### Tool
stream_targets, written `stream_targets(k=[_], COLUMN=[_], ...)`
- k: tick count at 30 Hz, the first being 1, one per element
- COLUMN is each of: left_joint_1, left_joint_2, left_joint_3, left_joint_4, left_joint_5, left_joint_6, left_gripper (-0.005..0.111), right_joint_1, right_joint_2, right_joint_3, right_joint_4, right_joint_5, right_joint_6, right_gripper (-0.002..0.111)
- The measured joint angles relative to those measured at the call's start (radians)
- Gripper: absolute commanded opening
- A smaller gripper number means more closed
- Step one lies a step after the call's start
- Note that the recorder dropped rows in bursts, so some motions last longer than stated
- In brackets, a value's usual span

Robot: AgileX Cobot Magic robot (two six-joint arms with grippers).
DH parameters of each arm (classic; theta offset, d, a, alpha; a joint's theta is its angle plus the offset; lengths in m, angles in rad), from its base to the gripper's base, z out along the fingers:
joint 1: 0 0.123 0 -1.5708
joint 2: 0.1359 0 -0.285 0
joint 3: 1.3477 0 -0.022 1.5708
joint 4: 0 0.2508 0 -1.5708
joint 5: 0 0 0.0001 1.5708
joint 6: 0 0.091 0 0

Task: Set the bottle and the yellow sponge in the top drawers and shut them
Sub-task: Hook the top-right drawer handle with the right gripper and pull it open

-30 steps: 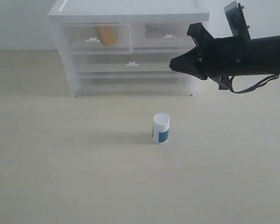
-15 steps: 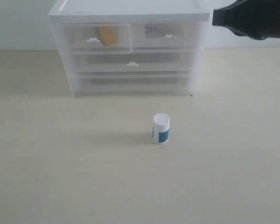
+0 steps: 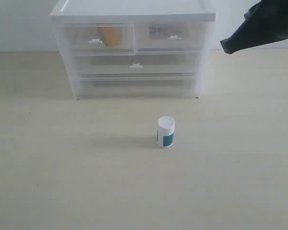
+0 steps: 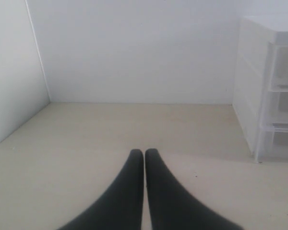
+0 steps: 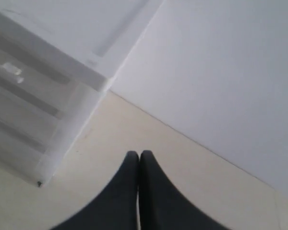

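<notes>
A pale beige counter (image 3: pixel 86 182) fills most of the exterior view. At its far side stands a white, half-transparent plastic cabinet (image 3: pixel 134 8) with a flat opaque top. In its lower part there are two full-width drawers (image 3: pixel 110 62), one above the other, both pushed in. The upper one carries a small white handle (image 3: pixel 136 65) in its middle. Behind the cabinet is a plain white wall (image 3: pixel 19 24). In the left wrist view a side wall (image 4: pixel 9 72) meets it at a corner. A few small dark specks (image 3: pixel 37 185) lie on the counter.

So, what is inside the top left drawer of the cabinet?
The yellow sponge shows through the translucent front of the top left drawer. The frosted plastic blurs its outline, and whether anything else lies inside cannot be seen.
</notes>
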Motion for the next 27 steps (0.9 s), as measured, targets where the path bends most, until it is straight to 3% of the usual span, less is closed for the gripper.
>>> stream_targets(k=[2,9,15,17,21,27], left_joint_1=[0.000,-0.001,-0.001,-0.001,-0.001,-0.001], left_joint_2=[0.000,0.000,0.000,0.000,0.000,0.000], left_joint_3=[0.000,0.000,0.000,0.000,0.000,0.000], left_joint_4=[0.000,0.000,0.000,0.000,0.000,0.000], left_joint_5=[0.000,0.000,0.000,0.000,0.000,0.000], left_joint_6=[0.000,0.000,0.000,0.000,0.000,0.000], left_gripper=[0.004,0.004,0.004,0.004,0.004,0.004], right_joint_1=[0.004,-0.008,-0.022,-0.022,-0.023,-0.026], right_joint_2=[-0.020,-0.109,0.012,0.091,0.268,0.384], right_joint_3=[0.021,0.306,0.306,0.278,0.234,0.196], right_joint_4=[-0.172,-1.223,-1.930,-2.067,-2.252,-2.224], right_joint_5=[-0.035,-0.222,-0.376,-0.407,-0.545,-0.531], right_joint_6=[0.205,1.945,2.906,3.141,3.405,3.487], right_gripper=[0.000,0.000,0.000,0.000,0.004,0.050])
